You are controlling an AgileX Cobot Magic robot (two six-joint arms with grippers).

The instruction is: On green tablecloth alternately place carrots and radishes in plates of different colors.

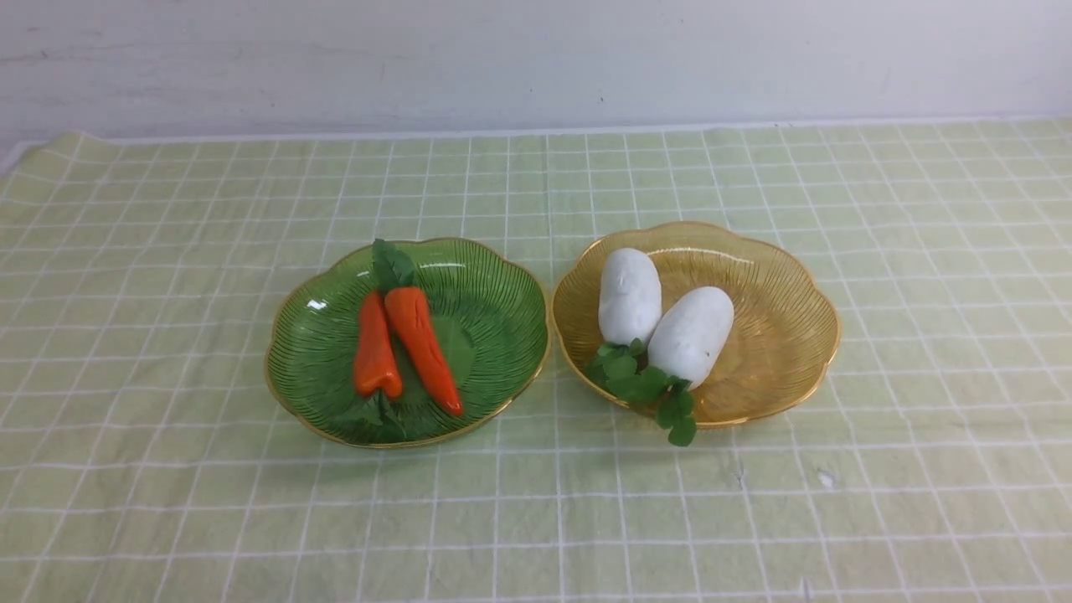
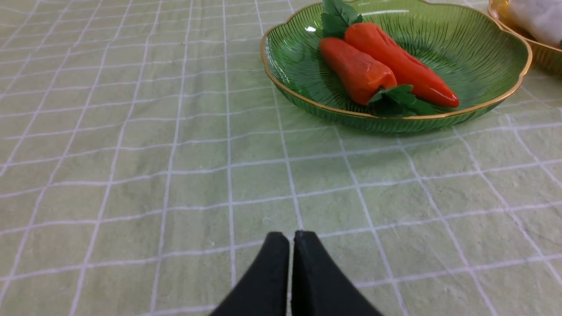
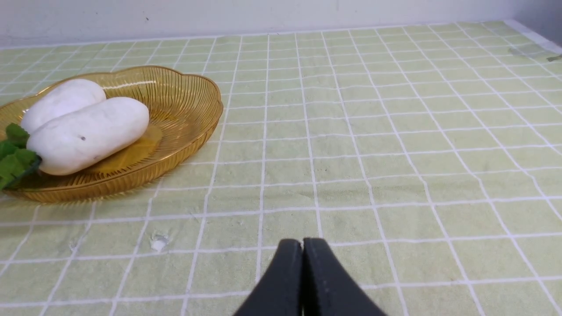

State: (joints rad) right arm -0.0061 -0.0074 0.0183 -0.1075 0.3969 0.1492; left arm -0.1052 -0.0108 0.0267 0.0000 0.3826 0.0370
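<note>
Carrots point(image 1: 406, 343) fill green plate point(image 1: 502, 285); radishes point(image 1: 662, 322) fill amber plate point(image 1: 779, 293).

Before me, centre frame, on my green tablecloth point(image 1: 167, 519): dark green plate point(image 1: 502, 293), left, holding two orange carrots point(image 1: 406, 339) side by side; amber plate point(image 1: 779, 327), right, holding two white radishes point(image 1: 662, 322), leaves overhanging the near rim.

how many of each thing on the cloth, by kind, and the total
carrots: 2, one short and one longer, both in the green plate
radishes: 2, one beside the other, both in the amber plate
plates: 2
total: 6 things on the green tablecloth
</note>
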